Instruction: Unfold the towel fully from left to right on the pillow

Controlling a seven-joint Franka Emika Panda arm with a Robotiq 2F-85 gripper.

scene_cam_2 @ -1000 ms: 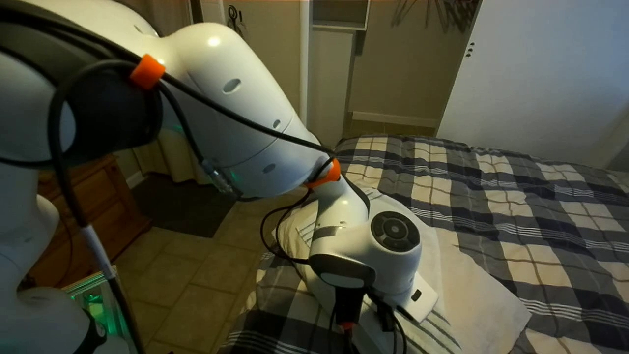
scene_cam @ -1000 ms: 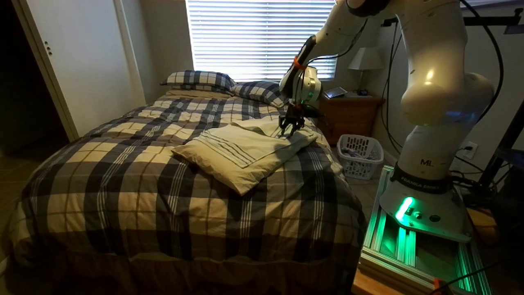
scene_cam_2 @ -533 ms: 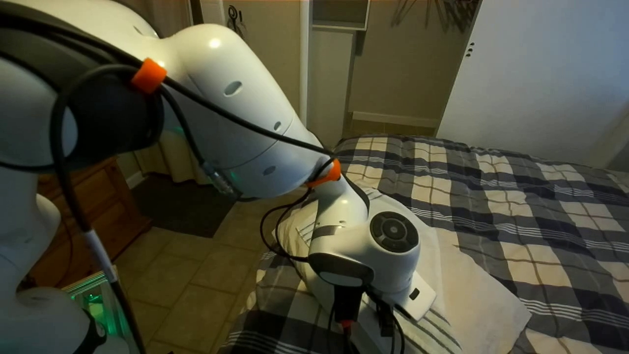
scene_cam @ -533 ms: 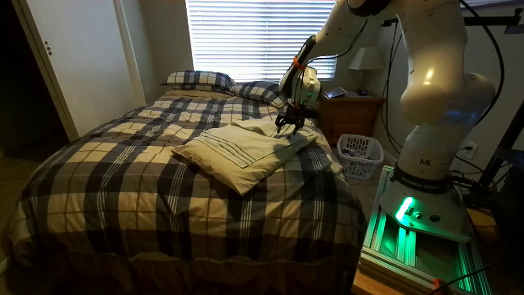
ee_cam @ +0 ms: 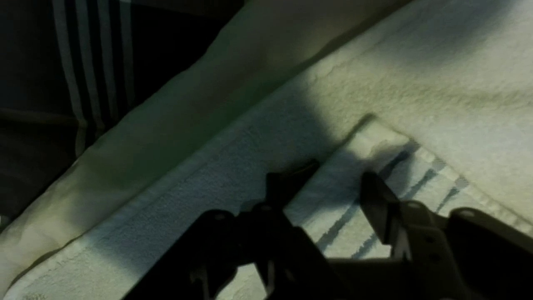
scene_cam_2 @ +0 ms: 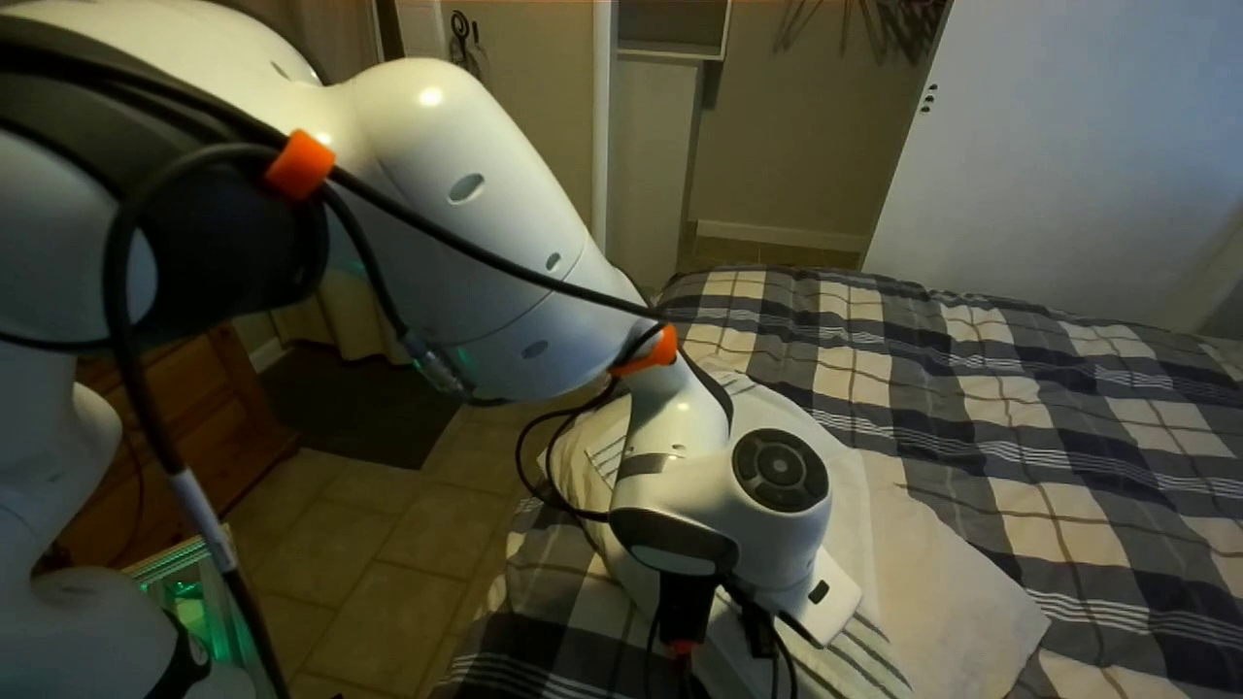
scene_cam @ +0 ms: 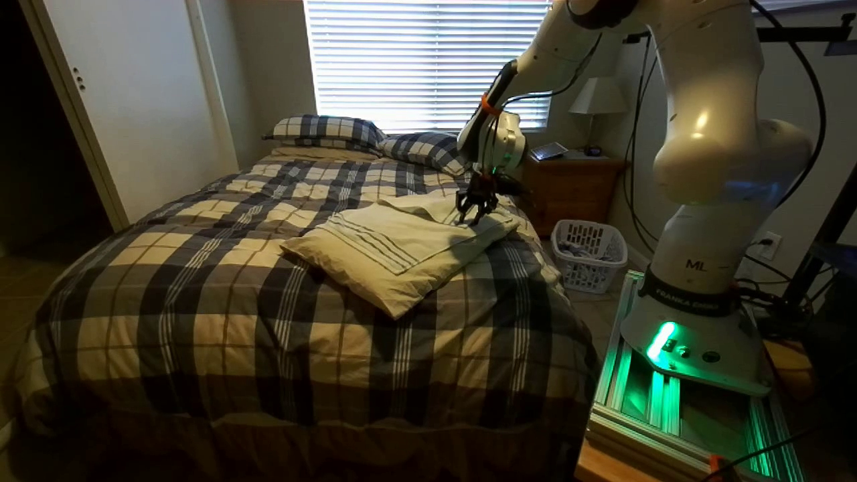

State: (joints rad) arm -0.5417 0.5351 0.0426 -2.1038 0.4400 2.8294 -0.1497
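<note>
Left of the cream pillow [scene_cam: 395, 298], in an exterior view, we see the plaid bedspread [scene_cam: 167, 281] in navy, white and tan, which also passes beneath it. On the pillow lies the towel [scene_cam: 418, 234], off-white and folded in layers; along its left side a band of thin dark stripes runs roughly in line with the pillow's near left edge, and a margin of bare pillow shows outside it. In the wrist view we find the towel's surface nubbly and partly in shadow, with a top layer ending in a corner, crossed by grey-blue stripes, over a plain layer. Above the pillow's right part we have the pincer [scene_cam: 469, 219], pointing down, its fingers [ee_cam: 379, 208] standing apart with the edge of that striped layer between them; we cannot tell whether either finger touches the towel. Right of the pillow stands a white basket [scene_cam: 589, 262] with bluish fabric [scene_cam: 596, 252] in it. Farther right of the pillow rises the arm [scene_cam: 710, 147]. On its lower column we read "ML" in dark capitals, and below, a black band [scene_cam: 689, 298] bears "FRANKA" in pale capitals, followed by a second word too blurred for us to read surely.
</note>
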